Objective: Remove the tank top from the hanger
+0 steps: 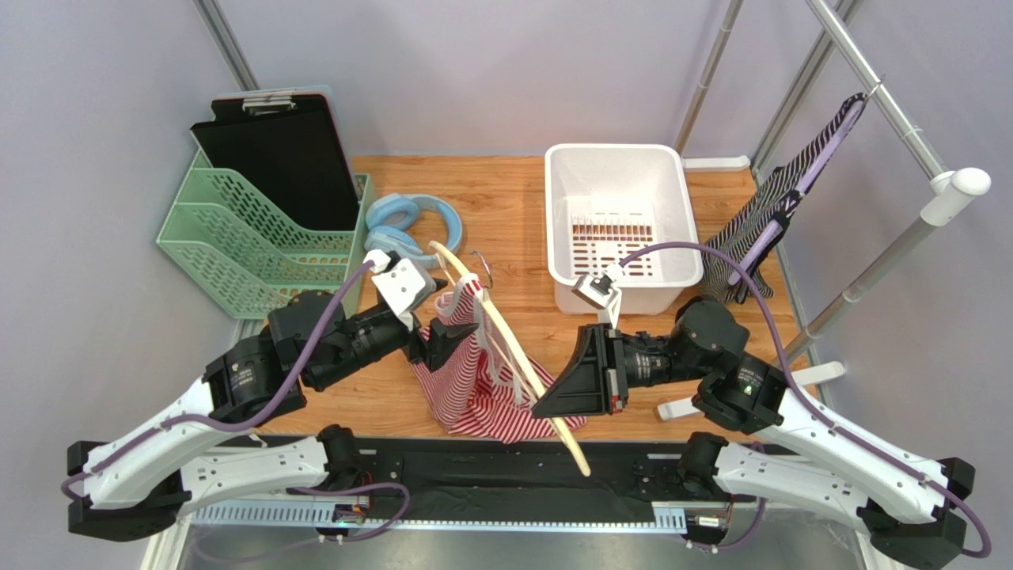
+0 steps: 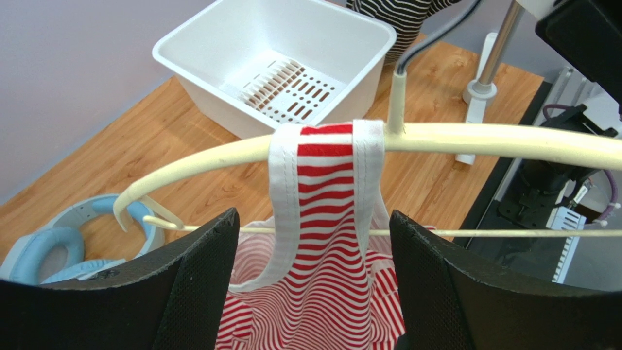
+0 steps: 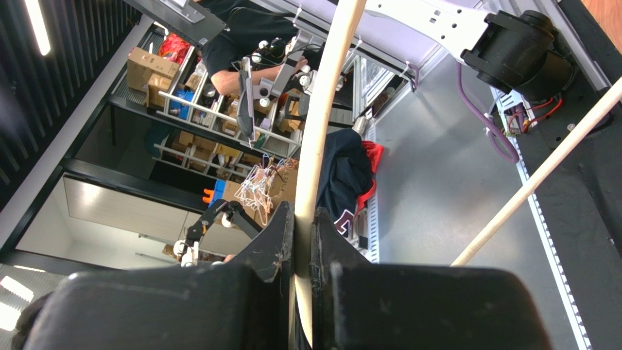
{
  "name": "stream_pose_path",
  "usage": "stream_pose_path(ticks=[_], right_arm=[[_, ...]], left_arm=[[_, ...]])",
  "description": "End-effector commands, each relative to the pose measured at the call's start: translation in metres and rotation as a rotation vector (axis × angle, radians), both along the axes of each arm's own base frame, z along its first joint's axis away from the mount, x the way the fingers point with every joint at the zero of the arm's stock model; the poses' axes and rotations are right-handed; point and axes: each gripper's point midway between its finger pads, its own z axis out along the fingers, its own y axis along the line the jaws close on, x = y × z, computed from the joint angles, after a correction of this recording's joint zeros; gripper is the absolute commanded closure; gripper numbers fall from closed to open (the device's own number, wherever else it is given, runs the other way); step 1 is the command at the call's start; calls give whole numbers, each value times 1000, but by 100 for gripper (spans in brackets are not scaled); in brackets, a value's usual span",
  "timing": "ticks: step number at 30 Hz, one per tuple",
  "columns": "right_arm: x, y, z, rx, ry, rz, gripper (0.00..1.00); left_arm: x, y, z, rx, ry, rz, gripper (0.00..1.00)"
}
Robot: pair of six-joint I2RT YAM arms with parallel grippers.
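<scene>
The cream hanger [image 1: 505,344] lies slantwise above the table [image 1: 511,196]. Its far tip points to 11 o'clock, close to the blue headphones [image 1: 410,223], and its near end reaches to 5 o'clock, past the table's near edge and over the black base rail [image 1: 511,457]. The right claw [image 1: 549,398] is clenched on the hanger's upper arm toward that near end. In the right wrist view its fingers [image 3: 277,240] pinch the pale arm tight, and the thin lower bar runs off apart at 2 o'clock. The red-and-white striped tank top [image 1: 470,380] is on the hanger's far half, with one white-edged strap [image 2: 328,168] draped over the upper arm just beside the hook stem. Its body sags onto the wood close to the near edge. The left claw [image 2: 314,226] is released, its black fingers [image 2: 193,292] spread wide on either side of the hanging strap and below the arm; whether they touch the cloth cannot be told. A strip of bare wood shows between the tank top and the white bin [image 1: 614,152] at 1 o'clock. The green file tray [image 1: 238,244] stands at 10 o'clock by the left edge. A black-and-white striped garment [image 1: 779,202] hangs at 3 o'clock by the right edge.
</scene>
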Motion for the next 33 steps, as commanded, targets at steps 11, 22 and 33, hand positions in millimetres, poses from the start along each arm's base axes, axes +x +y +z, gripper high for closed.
stream_pose_path(ticks=[11,22,33], right_arm=[[-6,-14,27,126,-106,-21,100],[-6,-20,15,87,-108,-45,100],[-22,-48,-15,10,-152,-37,100]], left_arm=[[3,-25,35,-117,30,-26,45],[12,-24,39,-98,35,19,95],[46,6,43,-45,39,203,100]])
